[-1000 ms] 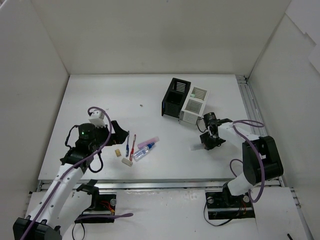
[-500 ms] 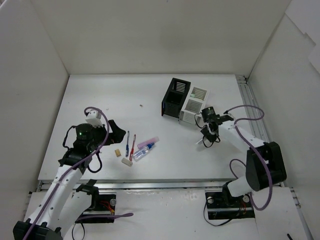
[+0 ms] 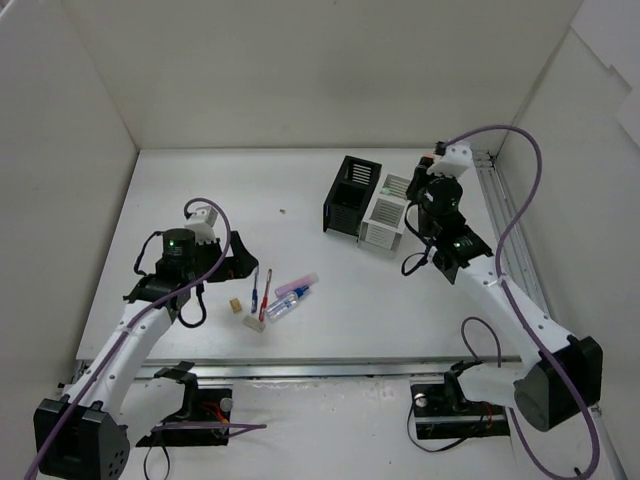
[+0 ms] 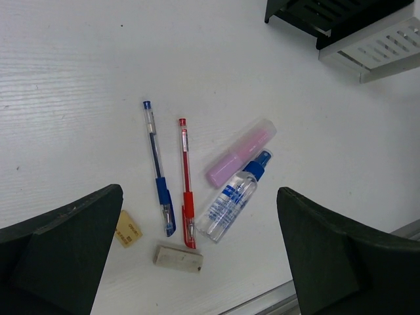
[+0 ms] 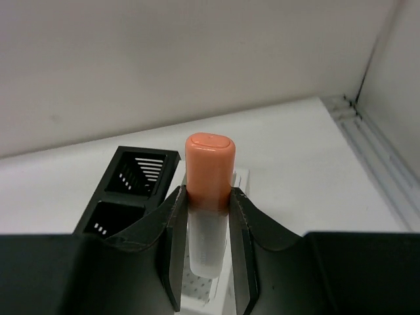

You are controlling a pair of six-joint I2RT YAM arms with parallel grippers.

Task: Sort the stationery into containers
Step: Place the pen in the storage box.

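Orange-capped stick [image 5: 209, 164] pinched tight between the jaws of the right end effector [image 5: 208, 226], up in the air over the two boxes. Likely not the first thing to go in. Nothing to see yet inside the black box [image 5: 147, 152], but a light green thing in the white box [image 3: 388, 222], with some corners hidden. Probably still early in the job, then.

Lying on the table [image 4: 79, 65], well apart from the boxes: blue pen [image 4: 156, 167], red pen [image 4: 186, 177], pink marker [image 4: 239, 152], clear bottle [image 4: 233, 200] with a blue cap, beige eraser [image 4: 128, 230], white eraser [image 4: 178, 258]. All six close together in one small bunch. Left end effector [image 4: 200, 190] wide open above that bunch, holding nothing.

Top camera: shows both arms at once, and the wide gap between the bunch and the boxes. Too small there for a good look at the gripped thing.

Right wrist camera: shows the stick up close, upright, cap on top, black box behind on the left, white box beneath.

Left wrist camera: shows each pen and eraser clearly, plus only a corner of the boxes at the top edge.
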